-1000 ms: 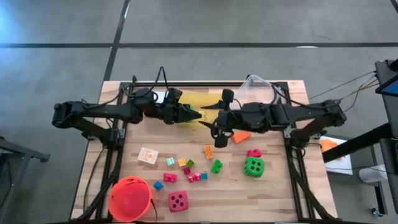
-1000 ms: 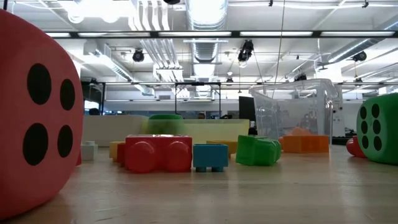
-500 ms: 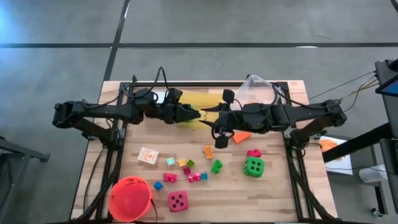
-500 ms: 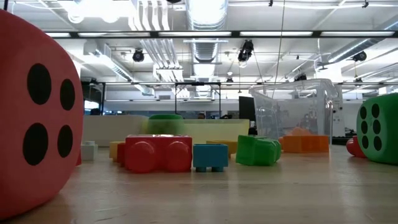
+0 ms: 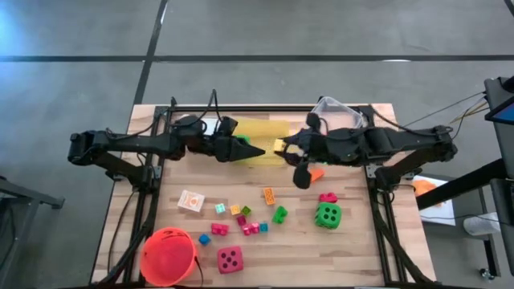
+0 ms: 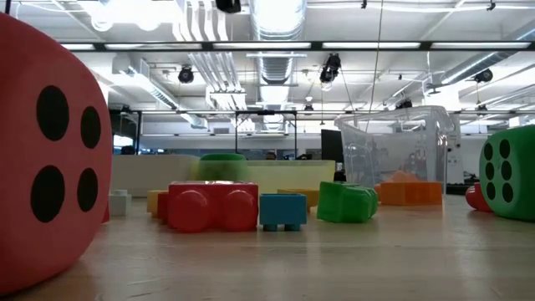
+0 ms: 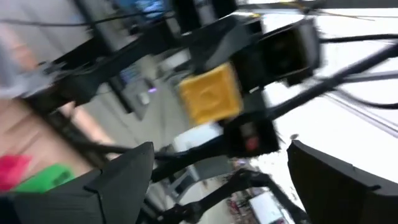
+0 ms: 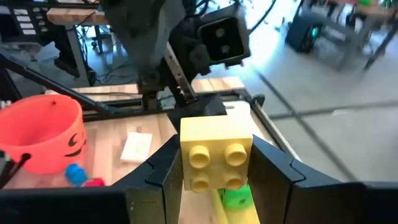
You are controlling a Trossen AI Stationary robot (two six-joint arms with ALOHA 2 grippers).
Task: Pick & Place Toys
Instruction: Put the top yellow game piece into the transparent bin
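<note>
A yellow studded block (image 8: 216, 152) sits between the fingers of my right gripper (image 8: 216, 182), high over the far middle of the table (image 5: 279, 145). My left gripper (image 5: 255, 150) faces it from the table's left. It is open, and its fingers (image 7: 118, 180) stand wide with the block (image 7: 210, 93) a short way beyond them, untouched. Other toys lie on the table: a green die (image 5: 327, 214), a pink-red die (image 5: 230, 258), an orange wedge (image 5: 315, 172), a white card (image 5: 190, 201) and several small blocks (image 5: 250, 227). My right gripper pinches the yellow block by two opposite side faces (image 8: 186, 155) between its two fingers. The fingers come roughly level from the table's right. The block is lifted clear above the yellow bin, its studded face turned back toward my right wrist.
A yellow bin (image 5: 259, 128) lies below both grippers at the far middle, with a clear bin (image 5: 333, 108) to its right. An orange-red bucket (image 5: 169, 255) stands at the near left corner. The two arms meet nose to nose over the table's far half.
The yellow block, between both grippers' tips half a second ago, is now in my right gripper alone. That gripper has drawn back toward the table's right edge with it and rolled about its own axis. My left gripper has stayed in place and let go.
</note>
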